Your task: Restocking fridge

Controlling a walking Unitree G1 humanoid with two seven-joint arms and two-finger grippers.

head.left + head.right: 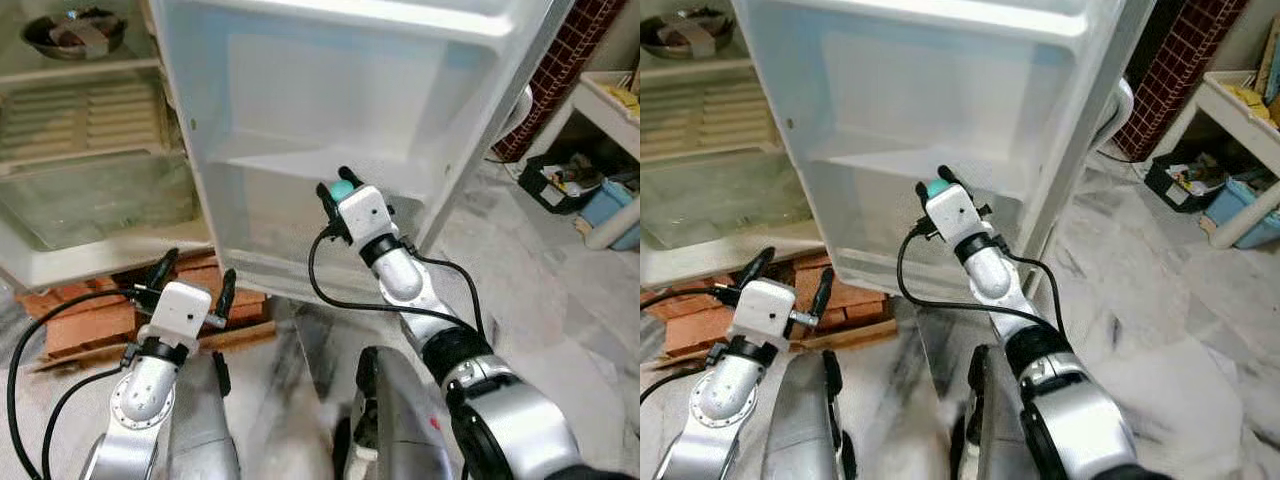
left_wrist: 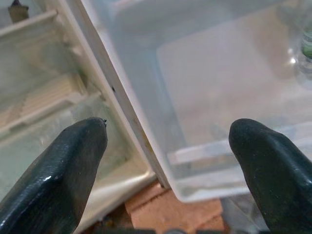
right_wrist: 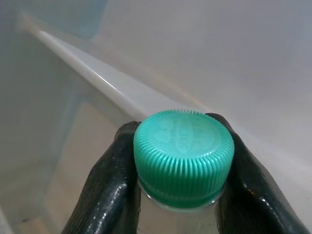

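right tool (image 3: pixel 180 170) grips a green-capped bottle (image 3: pixel 183 156) at the fridge door (image 1: pixel 330 110) shelf; left tool (image 1: pixel 190 280) wide, idle.

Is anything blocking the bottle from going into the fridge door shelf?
Nothing visible does. The right gripper holds the bottle by its green cap at the open door shelf, whose bare floor shows below. The left gripper hangs open, apart.

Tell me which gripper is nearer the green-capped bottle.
Right. The right gripper is clamped on the bottle just under its cap at the fridge door shelf; the left gripper hangs open, low by the bricks.
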